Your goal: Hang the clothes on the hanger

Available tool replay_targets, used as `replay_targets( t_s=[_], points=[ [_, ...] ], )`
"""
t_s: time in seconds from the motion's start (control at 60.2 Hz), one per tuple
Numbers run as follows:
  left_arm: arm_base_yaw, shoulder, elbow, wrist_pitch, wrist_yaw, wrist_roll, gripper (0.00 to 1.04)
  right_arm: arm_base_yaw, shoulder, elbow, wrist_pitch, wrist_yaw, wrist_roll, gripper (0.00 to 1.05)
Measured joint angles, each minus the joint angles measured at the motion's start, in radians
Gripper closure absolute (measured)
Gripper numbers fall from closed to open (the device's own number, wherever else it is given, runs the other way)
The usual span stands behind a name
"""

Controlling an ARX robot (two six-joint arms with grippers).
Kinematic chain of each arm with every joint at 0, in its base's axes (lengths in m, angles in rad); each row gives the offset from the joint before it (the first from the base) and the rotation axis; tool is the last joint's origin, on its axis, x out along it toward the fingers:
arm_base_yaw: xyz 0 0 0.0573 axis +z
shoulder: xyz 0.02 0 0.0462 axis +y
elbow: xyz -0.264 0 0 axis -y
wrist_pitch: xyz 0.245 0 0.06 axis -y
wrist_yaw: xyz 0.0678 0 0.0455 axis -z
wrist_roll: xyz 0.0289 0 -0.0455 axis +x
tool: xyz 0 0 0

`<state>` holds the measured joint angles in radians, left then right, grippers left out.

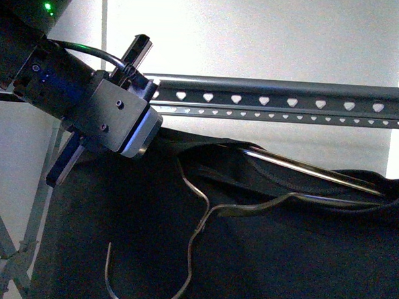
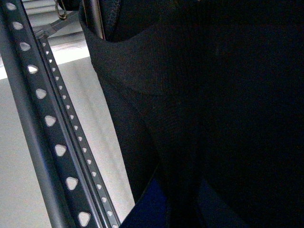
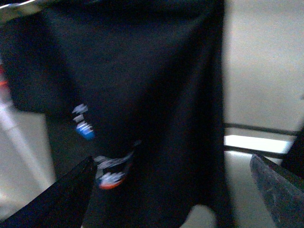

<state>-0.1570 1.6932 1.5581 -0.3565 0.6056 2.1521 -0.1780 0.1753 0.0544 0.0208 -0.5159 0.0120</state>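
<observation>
The black T-shirt (image 1: 281,259) hangs just below and in front of the long rail (image 1: 274,100) with its row of heart-shaped holes. It sits on a wire hanger (image 1: 203,216) threaded through its neck, and the hanger's hook points down and is not on the rail. The left gripper (image 2: 180,211) is pressed into the shirt's upper left edge and looks clamped on a fold of cloth. The right gripper (image 3: 171,159) is spread wide, grasping nothing, and faces the small printed words (image 3: 84,124) on the shirt.
</observation>
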Motion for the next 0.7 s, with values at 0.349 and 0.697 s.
replay_targets(
  t_s=[0.349,0.697],
  points=[
    [0.002,0.0,0.0,0.0,0.0,0.0,1.0,-0.105,0.685,0.399,0.137,-0.243,-0.846,0.07],
    [0.0,0.0,0.0,0.0,0.001,0.0,1.0,-0.011,0.974,0.645,0.081,-0.154,-1.527,0.07]
  ],
)
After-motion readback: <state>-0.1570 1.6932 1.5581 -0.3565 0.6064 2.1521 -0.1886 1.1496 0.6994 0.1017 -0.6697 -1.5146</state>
